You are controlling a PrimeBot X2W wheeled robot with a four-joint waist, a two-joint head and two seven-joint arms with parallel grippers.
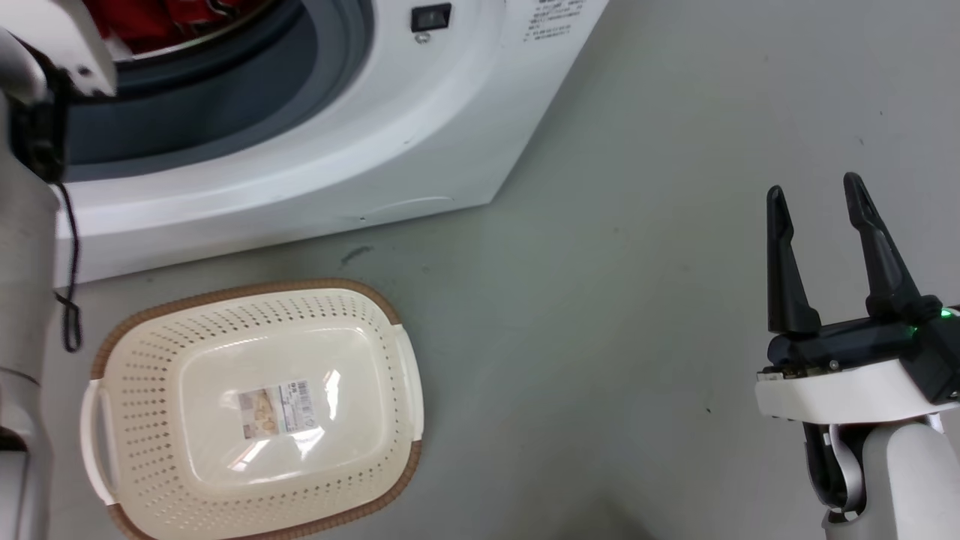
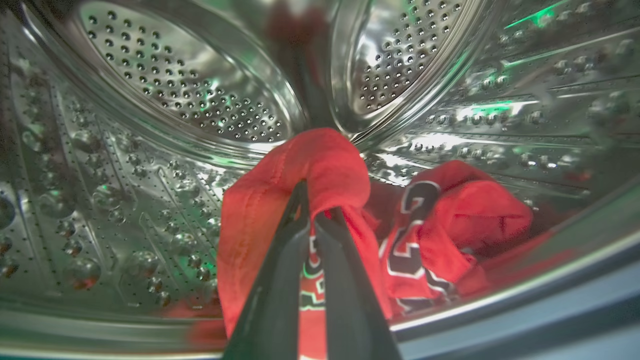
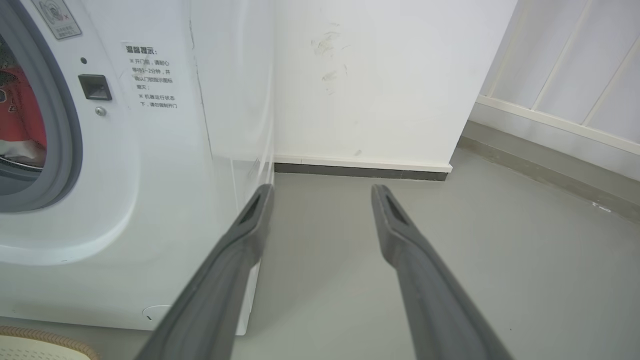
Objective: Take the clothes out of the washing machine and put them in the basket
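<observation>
**Q:** State of the left end effector?
**A:** The left gripper (image 2: pixel 316 200) is inside the drum (image 2: pixel 175 100). Its fingers are pressed nearly together on a raised fold of the clothes (image 2: pixel 450 215). In the head view, the pale left forearm (image 1: pixel 22 225) runs up the left edge towards the porthole.

**Q:** Location of the clothes?
**A:** They are heaped on the bottom of the drum, close to its front lip. One piece carries black-and-white figures. In the head view, red fabric (image 1: pixel 150 22) shows above the grey gasket (image 1: pixel 225 97) of the washing machine (image 1: pixel 420 112).

**Q:** Location of the basket?
**A:** The basket (image 1: pixel 247 289) stands upright on the floor (image 1: pixel 600 300), just in front of the machine's lower front edge. It holds no garment; a label lies on its base.

**Q:** State of the right end effector?
**A:** The right gripper (image 1: pixel 814 185) is to the right of the machine, well apart from the basket. Its fingers are spread wide with nothing between them. In the right wrist view, they (image 3: pixel 322 190) point past the machine's front corner towards the wall (image 3: pixel 375 75).
</observation>
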